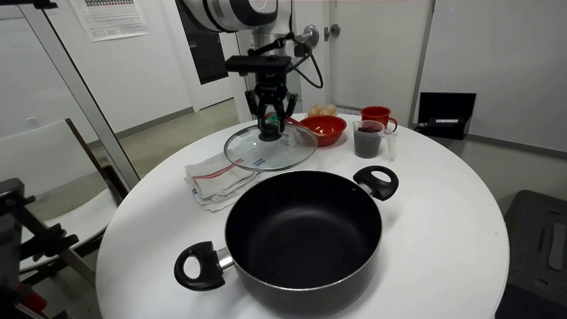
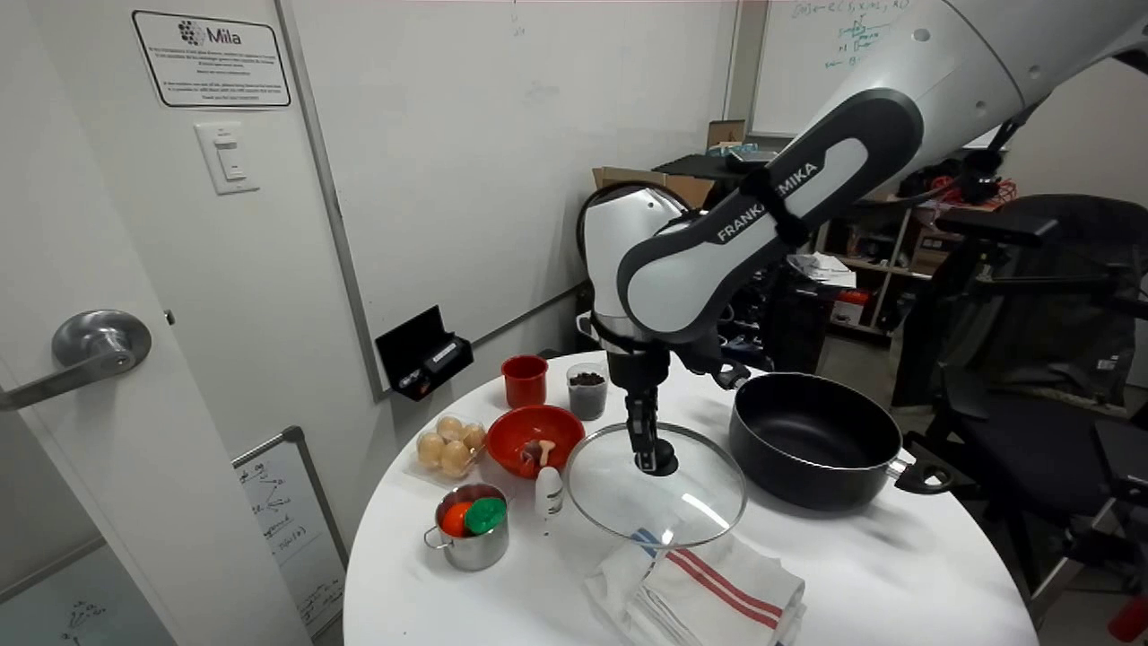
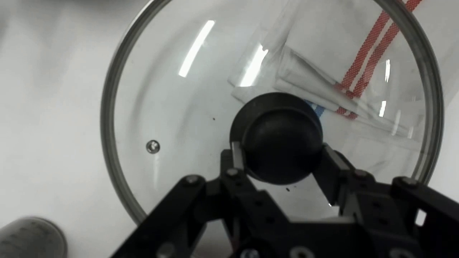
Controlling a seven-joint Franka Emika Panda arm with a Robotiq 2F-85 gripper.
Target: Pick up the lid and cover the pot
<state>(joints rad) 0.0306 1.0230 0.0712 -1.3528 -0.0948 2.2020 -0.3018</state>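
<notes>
The lid is clear glass with a metal rim and black knob; it shows in both exterior views (image 1: pixel 248 150) (image 2: pixel 619 502) and fills much of the wrist view (image 3: pixel 172 107). My gripper (image 1: pixel 271 129) (image 2: pixel 647 459) (image 3: pixel 278 157) has its fingers on both sides of the knob, touching it, and is shut on it. The lid appears held above the table, partly over the folded towel. The wide black pot (image 1: pixel 305 239) (image 2: pixel 812 431) stands uncovered on the table beside the lid, its two loop handles sticking out.
A folded towel (image 1: pixel 217 181) (image 2: pixel 717 592) lies under the lid's edge. Near the lid stand a red bowl (image 1: pixel 325 130), a measuring cup (image 1: pixel 367 141), a red cup (image 2: pixel 525 381), eggs (image 2: pixel 448 446), a white shaker (image 2: pixel 549 492) and a small metal pot (image 2: pixel 475 549).
</notes>
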